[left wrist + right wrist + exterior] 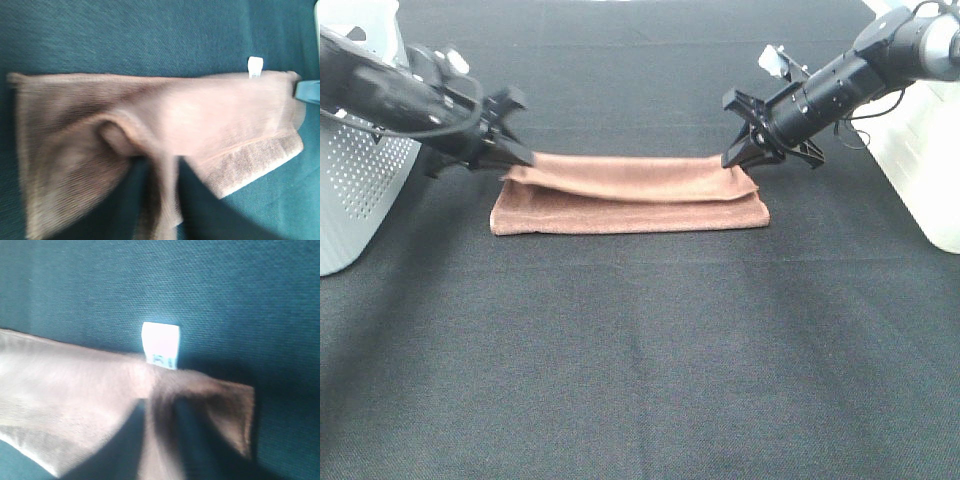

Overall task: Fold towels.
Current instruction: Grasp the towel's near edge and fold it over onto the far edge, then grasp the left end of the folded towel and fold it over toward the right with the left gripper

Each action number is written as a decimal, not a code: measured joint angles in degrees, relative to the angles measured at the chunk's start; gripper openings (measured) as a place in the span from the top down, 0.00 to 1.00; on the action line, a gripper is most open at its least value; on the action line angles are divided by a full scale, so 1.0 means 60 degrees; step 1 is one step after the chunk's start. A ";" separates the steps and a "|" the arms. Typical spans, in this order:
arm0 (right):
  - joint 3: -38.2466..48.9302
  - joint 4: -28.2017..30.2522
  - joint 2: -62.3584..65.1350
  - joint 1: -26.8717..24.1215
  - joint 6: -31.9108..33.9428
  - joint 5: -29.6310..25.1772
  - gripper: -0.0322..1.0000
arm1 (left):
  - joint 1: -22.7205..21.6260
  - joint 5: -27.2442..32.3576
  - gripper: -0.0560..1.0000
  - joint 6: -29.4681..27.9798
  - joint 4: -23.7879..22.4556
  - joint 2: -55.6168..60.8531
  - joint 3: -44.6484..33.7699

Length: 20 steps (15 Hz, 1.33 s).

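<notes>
A brown towel lies folded lengthwise on the black table, a long strip running left to right. My left gripper is shut on the towel's far left corner and holds that edge a little above the lower layer. My right gripper is shut on the far right corner. The left wrist view shows the towel stretched out from the dark fingers, with a white label at its far end. The right wrist view shows the pinched corner and the same label.
A white perforated basket stands at the left edge of the table. A white container stands at the right edge. The black cloth-covered table stretches wide in front of the towel.
</notes>
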<state>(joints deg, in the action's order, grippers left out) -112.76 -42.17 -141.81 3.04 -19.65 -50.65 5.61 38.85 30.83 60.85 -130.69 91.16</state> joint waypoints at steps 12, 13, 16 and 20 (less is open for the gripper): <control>-0.0115 0.2807 0.0773 0.0000 0.1299 -0.1471 0.16 | -0.0267 -0.0344 0.27 -0.2769 -0.2702 0.0162 0.0057; -0.0115 0.2807 0.0773 0.0000 0.1299 -0.1471 0.16 | -0.0229 -0.0516 0.27 -0.2760 -0.2511 0.0153 0.0057; -0.0115 0.2807 0.0773 0.0000 0.1299 -0.1423 0.15 | 0.0115 -0.0668 0.27 -0.2435 -0.2149 -0.0220 0.0220; -0.0115 0.2807 0.0773 0.0000 0.1299 -0.1270 0.15 | 0.0201 -0.0315 0.27 -0.2416 -0.2540 -0.0525 0.0716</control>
<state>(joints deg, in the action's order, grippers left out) -113.45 -25.32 -137.17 3.04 -11.86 -58.27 6.82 36.96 16.33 45.61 -133.84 95.45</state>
